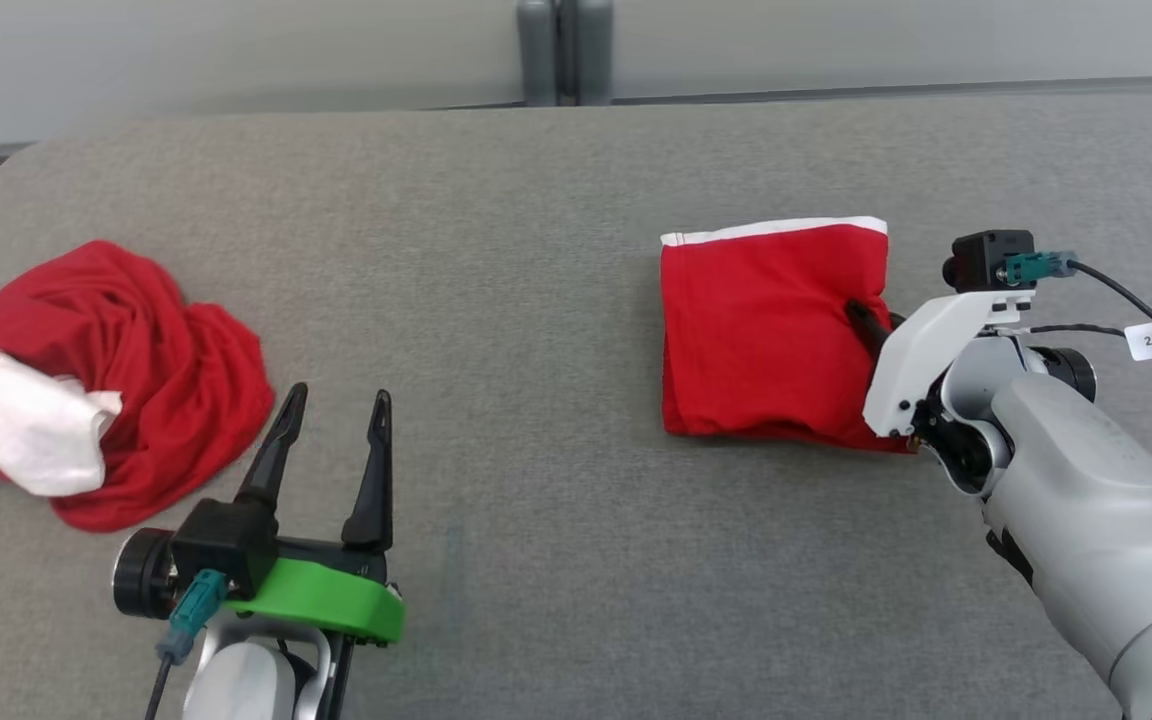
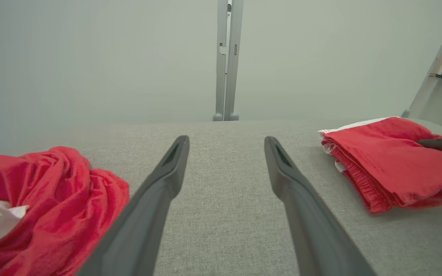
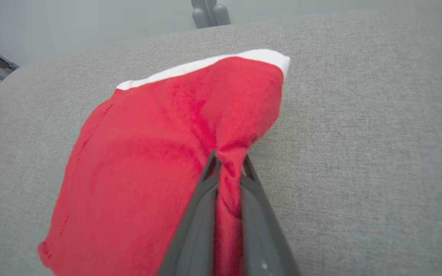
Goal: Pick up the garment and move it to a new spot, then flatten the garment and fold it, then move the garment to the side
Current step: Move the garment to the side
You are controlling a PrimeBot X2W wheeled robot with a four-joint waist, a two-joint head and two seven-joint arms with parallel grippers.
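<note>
The folded red garment (image 1: 771, 335) with a white band along its far edge lies on the grey table, right of centre. My right gripper (image 1: 861, 318) is shut on its right edge; in the right wrist view a bunch of red cloth (image 3: 228, 180) is pinched between the two dark fingers (image 3: 202, 214). The same folded garment (image 2: 390, 165) lies at the right in the left wrist view, with a dark fingertip (image 2: 441, 145) of the right gripper on it. My left gripper (image 1: 334, 412) stands open at the lower left with nothing between its fingers (image 2: 155, 191).
A crumpled red and white garment (image 1: 106, 375) lies in a heap at the table's left edge, just left of my left gripper. The grey table (image 1: 536, 300) has a rounded far left corner. A grey post (image 1: 564, 50) stands behind the far edge.
</note>
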